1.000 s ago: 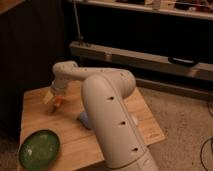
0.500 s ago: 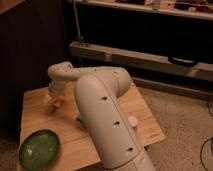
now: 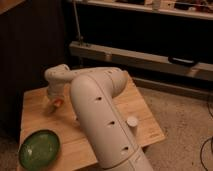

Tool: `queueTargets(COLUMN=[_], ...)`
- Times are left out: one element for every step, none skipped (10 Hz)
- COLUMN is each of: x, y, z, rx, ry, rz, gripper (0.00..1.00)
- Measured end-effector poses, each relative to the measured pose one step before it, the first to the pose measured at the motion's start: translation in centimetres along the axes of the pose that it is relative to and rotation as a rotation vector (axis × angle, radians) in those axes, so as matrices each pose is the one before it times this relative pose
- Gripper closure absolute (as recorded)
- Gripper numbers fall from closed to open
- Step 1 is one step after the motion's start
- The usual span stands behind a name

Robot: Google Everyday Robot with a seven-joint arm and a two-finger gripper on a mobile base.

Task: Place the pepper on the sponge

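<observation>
My gripper [image 3: 53, 101] hangs low over the left part of the wooden table [image 3: 142, 117], at the end of the white arm [image 3: 100, 110] that fills the middle of the camera view. It stands open. The small orange pepper [image 3: 58, 103] lies on the table right at the gripper's tip, partly covered by it. I cannot tell whether the two touch. The sponge is hidden, with the arm covering the middle of the table.
A green bowl [image 3: 40, 147] sits at the table's front left corner. A small white bottle-like object [image 3: 132, 121] stands near the right edge, just beside the arm. Behind the table run a dark wall and a metal rail [image 3: 150, 57].
The arm has swung nearer the camera and to the left, now covering the table's middle. The gripper has stayed down by the pepper.
</observation>
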Motion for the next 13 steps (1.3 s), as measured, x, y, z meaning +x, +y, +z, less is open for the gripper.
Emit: queueTargets(x=[0.047,0.044,-0.03,0.117,0.033,-0.004,0.131,0.089,0.051,0.144,0.25,0.135,-0.027], y=[-0.087,0.012,0.007,-0.157,-0.133,-0.089,-0.232,-0.164,-0.146,-0.157,-0.441,-0.45,-0.475], z=[0.29,0.27,0.151,0.182,0.03,-0.024,0.066,0.031,-0.003,-0.024,-0.239,-0.563,-1.064], rx=[0.01193,0.00784,0.00665,0.00878,0.00835,0.00517,0.00796,0.00713,0.00661,0.00676,0.01448,0.0075,-0.00088], ry=[0.00399,0.00577,0.0047,0.00486,0.00192,0.00008,0.00318,0.00338,0.00224,0.00566,0.00536,-0.00496,-0.01756], rz=[0.00152,-0.00031,0.0002,0.00387,0.00362,0.00422,0.00782,0.00588,0.00527,0.00565,0.00306,0.0048,0.00609], gripper=[0.2,0.21,0.27,0.37,0.47,0.55,0.67,0.76,0.82,0.83,0.83,0.83,0.83])
